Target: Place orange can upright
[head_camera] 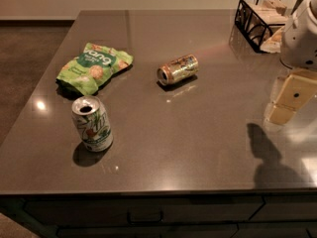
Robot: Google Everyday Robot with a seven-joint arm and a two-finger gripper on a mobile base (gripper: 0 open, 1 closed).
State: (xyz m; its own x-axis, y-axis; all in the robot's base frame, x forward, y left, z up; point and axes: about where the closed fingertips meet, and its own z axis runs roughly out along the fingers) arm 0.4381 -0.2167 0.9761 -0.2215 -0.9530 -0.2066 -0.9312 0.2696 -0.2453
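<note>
- The gripper (pixel 287 102) hangs over the right side of the counter (pixel 198 148), at the far right of the view, on the end of a white arm (pixel 301 33).
- It is cream-coloured and slants down and to the left; I cannot tell whether it is open or closed. It holds nothing that I can see.
- Its shadow (pixel 270 157) falls on the counter below and slightly left of it.
- The orange can (pixel 178 69) lies on its side near the middle of the counter, well apart from the gripper.
- The can's silver end faces the lower left, toward the camera, and its body runs back and to the right. A dark shadow sits under it on the near side.
- A white and green can (pixel 92 124) stands upright toward the front left, its top opened. It is well apart from the orange can.
- A green snack bag (pixel 94 66) lies crumpled behind the white and green can, to the left of the orange can, touching neither.
- A black wire basket (pixel 246 21) sits at the back right corner, with pale items inside that I cannot make out. The arm hides part of its right side.
- The counter is dark grey-brown and glossy, with small light glints on it.
- A drawer with a dark handle (pixel 145 217) shows below the front edge.
</note>
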